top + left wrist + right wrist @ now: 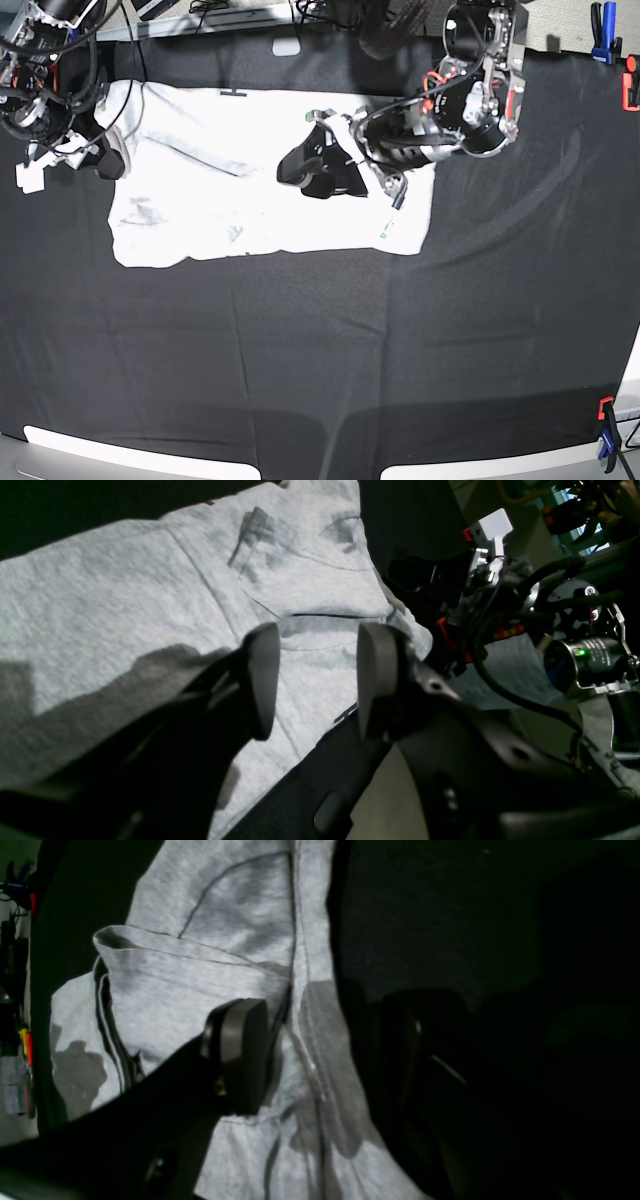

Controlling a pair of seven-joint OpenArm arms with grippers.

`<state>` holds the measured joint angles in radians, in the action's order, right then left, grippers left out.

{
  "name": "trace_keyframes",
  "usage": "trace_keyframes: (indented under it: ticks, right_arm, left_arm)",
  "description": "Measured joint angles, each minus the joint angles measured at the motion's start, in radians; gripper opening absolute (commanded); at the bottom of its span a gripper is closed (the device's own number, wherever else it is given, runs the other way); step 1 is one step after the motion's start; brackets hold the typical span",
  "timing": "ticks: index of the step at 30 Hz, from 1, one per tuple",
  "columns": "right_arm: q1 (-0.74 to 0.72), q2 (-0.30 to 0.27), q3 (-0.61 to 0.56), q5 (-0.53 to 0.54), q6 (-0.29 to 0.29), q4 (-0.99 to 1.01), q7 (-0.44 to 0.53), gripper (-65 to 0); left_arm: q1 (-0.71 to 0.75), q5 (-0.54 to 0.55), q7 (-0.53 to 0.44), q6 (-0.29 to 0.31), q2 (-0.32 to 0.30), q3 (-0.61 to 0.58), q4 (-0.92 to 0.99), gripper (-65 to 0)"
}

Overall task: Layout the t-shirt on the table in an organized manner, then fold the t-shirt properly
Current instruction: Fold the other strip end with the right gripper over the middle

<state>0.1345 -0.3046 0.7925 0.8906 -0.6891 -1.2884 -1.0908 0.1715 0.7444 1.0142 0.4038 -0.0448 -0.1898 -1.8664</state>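
The light grey t-shirt (230,190) lies partly folded over itself on the black table (330,350), at the back left in the base view. My left gripper (303,166) hangs over the shirt's middle. In the left wrist view it (319,680) is open and empty, above creased shirt cloth (125,610). My right gripper (108,157) is at the shirt's left end. In the right wrist view it (320,1055) is open and empty, with one finger (242,1055) over a folded sleeve or hem (200,965) and the other over the bare table (450,915). No lettering shows.
A blue clamp (603,20) and a red clamp (630,88) sit on the back right edge of the table. Another clamp (606,440) is at the front right corner. Cables and gear (220,10) lie behind the back edge. The right arm (500,580) shows in the left wrist view.
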Motion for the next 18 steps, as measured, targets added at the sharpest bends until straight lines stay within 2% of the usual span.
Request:
trace_keyframes:
  ticks: [4, 10, 13, 15, 16, 18]
  right_arm:
    - [-0.002, 0.024, -0.048, 0.018, -0.004, 0.000, 0.000, -30.0]
    - [-0.007, 0.025, -0.188, 0.028, -0.008, -0.003, 0.008, -30.0]
    - [-0.007, 0.026, -0.216, 0.034, -0.009, -0.003, 0.011, -31.0]
    - [-0.007, 0.025, -0.215, 0.033, -0.011, -0.003, 0.011, -37.2]
    - [-0.007, 0.026, -0.214, 0.026, -0.011, -0.003, 0.006, -43.1]
    - [-0.006, 0.028, -0.201, 0.014, -0.010, -0.001, -0.002, -60.1]
  left_arm:
    - [0.000, 0.000, 0.000, 0.000, 0.000, 0.000, 0.000, -41.3]
    - [0.000, 0.000, 0.000, 0.000, 0.000, 0.000, 0.000, -41.3]
    - [0.000, 0.000, 0.000, 0.000, 0.000, 0.000, 0.000, -41.3]
    - [0.000, 0.000, 0.000, 0.000, 0.000, 0.000, 0.000, -41.3]
    - [0.000, 0.000, 0.000, 0.000, 0.000, 0.000, 0.000, -41.3]
    - [0.000, 0.000, 0.000, 0.000, 0.000, 0.000, 0.000, -41.3]
